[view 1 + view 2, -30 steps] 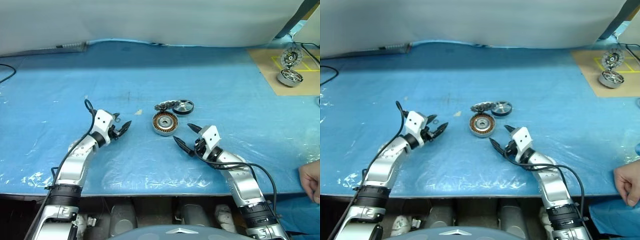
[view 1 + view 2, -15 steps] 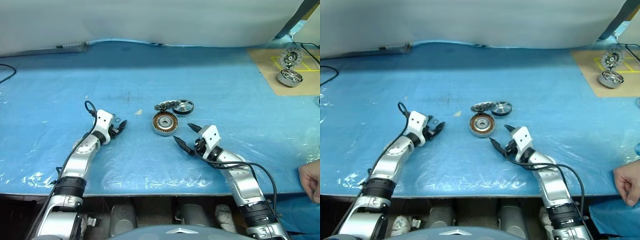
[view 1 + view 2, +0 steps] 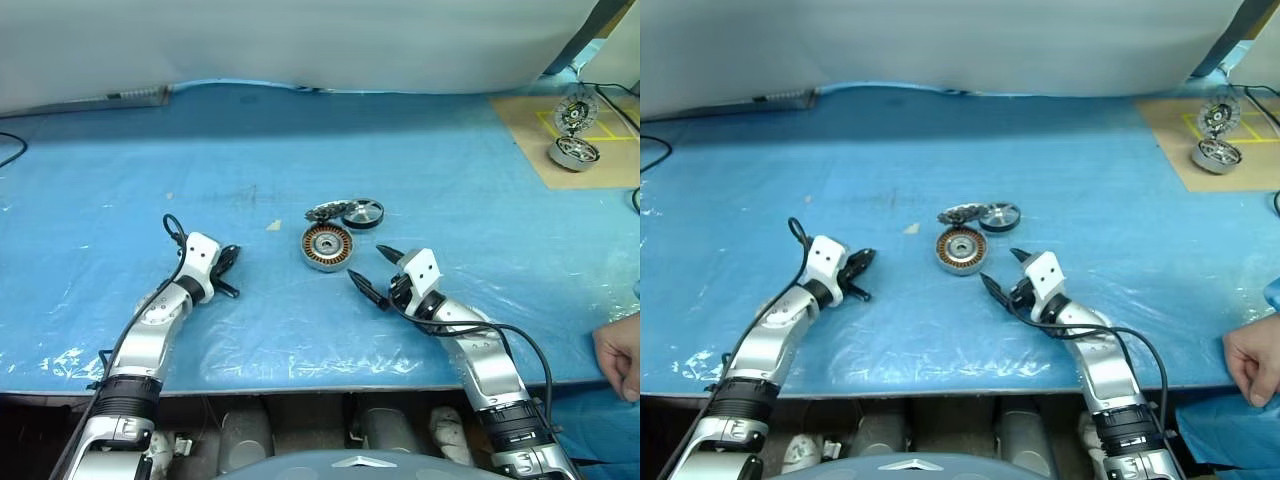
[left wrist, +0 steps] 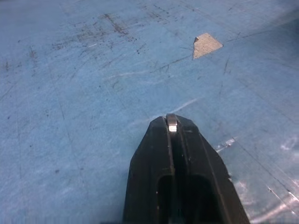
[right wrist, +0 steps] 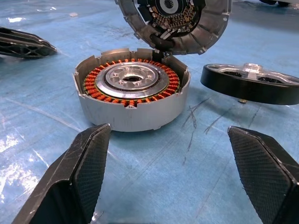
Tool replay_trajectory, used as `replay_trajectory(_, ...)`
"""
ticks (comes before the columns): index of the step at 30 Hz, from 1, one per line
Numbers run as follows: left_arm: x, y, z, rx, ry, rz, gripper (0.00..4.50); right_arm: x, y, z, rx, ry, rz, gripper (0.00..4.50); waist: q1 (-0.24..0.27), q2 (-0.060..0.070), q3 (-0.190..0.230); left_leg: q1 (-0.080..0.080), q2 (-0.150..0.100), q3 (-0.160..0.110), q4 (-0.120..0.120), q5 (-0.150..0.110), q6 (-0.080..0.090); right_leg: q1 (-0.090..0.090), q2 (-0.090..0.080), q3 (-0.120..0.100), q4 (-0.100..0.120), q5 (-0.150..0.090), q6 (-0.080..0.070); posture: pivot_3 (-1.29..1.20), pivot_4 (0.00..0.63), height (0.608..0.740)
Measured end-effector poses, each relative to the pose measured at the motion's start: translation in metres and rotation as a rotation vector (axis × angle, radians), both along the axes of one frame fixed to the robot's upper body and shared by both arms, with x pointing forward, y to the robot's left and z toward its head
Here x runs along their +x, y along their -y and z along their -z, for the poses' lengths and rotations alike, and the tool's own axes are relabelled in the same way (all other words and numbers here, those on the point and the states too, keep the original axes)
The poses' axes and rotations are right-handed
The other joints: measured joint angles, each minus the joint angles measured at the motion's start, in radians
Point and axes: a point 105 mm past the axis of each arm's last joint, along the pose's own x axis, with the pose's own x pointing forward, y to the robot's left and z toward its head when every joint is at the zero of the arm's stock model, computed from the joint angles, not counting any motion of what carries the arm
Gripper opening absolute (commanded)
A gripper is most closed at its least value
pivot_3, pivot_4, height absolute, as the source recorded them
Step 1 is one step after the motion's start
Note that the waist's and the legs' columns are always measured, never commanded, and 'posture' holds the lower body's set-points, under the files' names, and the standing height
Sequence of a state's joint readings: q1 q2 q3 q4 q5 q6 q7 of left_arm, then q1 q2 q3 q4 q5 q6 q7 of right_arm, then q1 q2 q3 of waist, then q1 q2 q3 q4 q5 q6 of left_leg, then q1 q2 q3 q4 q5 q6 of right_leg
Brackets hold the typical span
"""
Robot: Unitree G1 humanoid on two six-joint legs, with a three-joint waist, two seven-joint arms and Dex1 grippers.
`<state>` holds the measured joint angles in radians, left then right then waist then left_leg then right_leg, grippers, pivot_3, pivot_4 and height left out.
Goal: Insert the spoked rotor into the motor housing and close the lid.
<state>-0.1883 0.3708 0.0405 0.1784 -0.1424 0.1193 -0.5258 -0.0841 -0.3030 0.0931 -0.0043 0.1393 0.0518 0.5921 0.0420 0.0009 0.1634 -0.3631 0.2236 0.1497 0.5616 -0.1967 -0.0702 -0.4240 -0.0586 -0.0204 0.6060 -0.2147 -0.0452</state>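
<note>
Two grippers flank the housing: left gripper clenched on a small metal ring; right gripper released, just before it. Right wrist view shows copper windings, the lid hinged up behind, the rotor just beside. Blue surface; a hand waits far right.

Bright, even overhead light; plastic sheet glares, far edges perhaps slightly soft.
</note>
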Motion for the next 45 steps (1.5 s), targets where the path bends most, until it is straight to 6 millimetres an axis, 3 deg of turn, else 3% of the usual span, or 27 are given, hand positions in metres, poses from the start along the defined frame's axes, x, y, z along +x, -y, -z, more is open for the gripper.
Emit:
replay_trajectory(4,-0.003,0.03,-0.008,-0.04,-0.006,0.121,0.03,0.001,0.0,-0.001,-0.001,0.004,-0.002,4.26,0.008,0.0,0.0,-0.001,0.0,0.0,0.0,0.0,0.0,-0.002,0.0,-0.001,0.0,0.0,0.0,0.0,0.15,0.74)
replay_trajectory(9,0.004,0.073,-0.056,-0.05,0.128,0.311,0.03,0.001,-0.001,-0.002,-0.001,0.005,-0.004,4.26,0.011,-0.001,0.001,-0.003,0.0,0.0,0.0,0.0,0.0,-0.002,0.0,-0.001,0.0,0.0,0.0,0.0,0.15,0.74)
replay_trajectory(11,0.003,0.085,-0.065,-0.05,0.14,0.385,0.03,0.0,0.001,0.001,-0.004,-0.003,-0.001,4.26,0.003,-0.001,0.001,-0.003,0.0,0.0,0.0,0.0,0.0,-0.002,0.0,-0.001,0.0,0.0,0.0,0.0,0.15,0.74)
replay_trajectory(17,-0.003,0.106,-0.062,-0.035,0.099,0.529,0.03,-0.003,0.002,0.004,-0.006,-0.013,0.004,4.26,0.002,-0.001,0.001,-0.003,0.0,0.0,0.001,0.0,0.0,-0.002,0.0,-0.001,0.0,0.0,0.0,0.0,0.15,0.74)
replay_trajectory(23,-0.004,0.121,-0.046,-0.034,0.039,0.587,0.03,-0.002,0.003,0.003,-0.005,-0.003,0.01,4.26,0.002,-0.001,0.001,-0.003,0.0,0.0,0.001,0.0,0.0,-0.002,0.0,-0.001,0.0,0.0,0.0,0.0,0.15,0.74)
replay_trajectory(30,0.01,0.143,-0.039,-0.026,0.043,0.591,0.03,-0.002,0.003,0.002,-0.006,0.006,0.01,4.26,0.004,-0.001,0.001,-0.004,0.0,0.0,0.001,0.0,0.0,-0.001,0.0,-0.001,0.0,0.0,0.0,0.0,0.15,0.74)
replay_trajectory(45,0.019,0.147,-0.033,0.011,0.072,0.576,0.03,-0.001,0.004,0.002,-0.008,0.009,0.027,4.26,0.006,-0.001,0.001,-0.003,0.0,0.0,0.001,0.0,0.0,-0.001,0.0,-0.001,0.0,0.0,0.0,0.0,0.15,0.74)
